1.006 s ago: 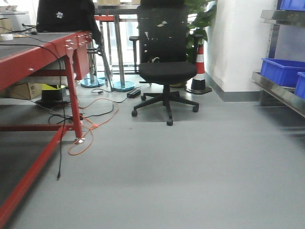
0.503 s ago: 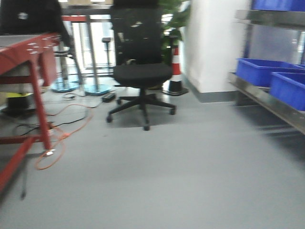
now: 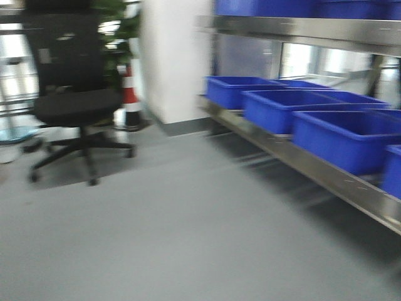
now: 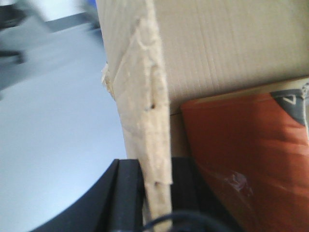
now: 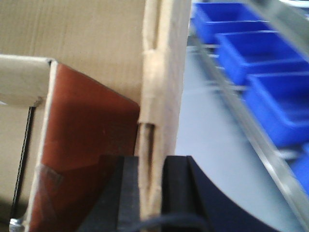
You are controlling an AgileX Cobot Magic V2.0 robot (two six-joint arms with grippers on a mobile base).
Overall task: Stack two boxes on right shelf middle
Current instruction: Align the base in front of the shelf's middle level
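Cardboard carton [image 4: 217, 48], plain, with red-printed box [image 4: 241, 159] touching it; both held short of the shelf [image 3: 326, 177], stacking there not yet done. Grip: left hand [image 4: 154, 193] and right hand [image 5: 150, 193] each closed tight on a carton wall. Blue bins [image 3: 351, 135] line the shelf.

Front cam low, looks across floor [image 3: 156, 238] at shelf [image 3: 313, 168] bins [image 3: 344, 135]. Wrist cams pressed close on box [image 4: 217, 43] wall, opposite sides; right wrist shares bins.

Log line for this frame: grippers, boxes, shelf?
left gripper: shut on plain box wall | right gripper: shut on same box | red-print box: beside that wall | shelf: ahead-right, blue bins on lower tier
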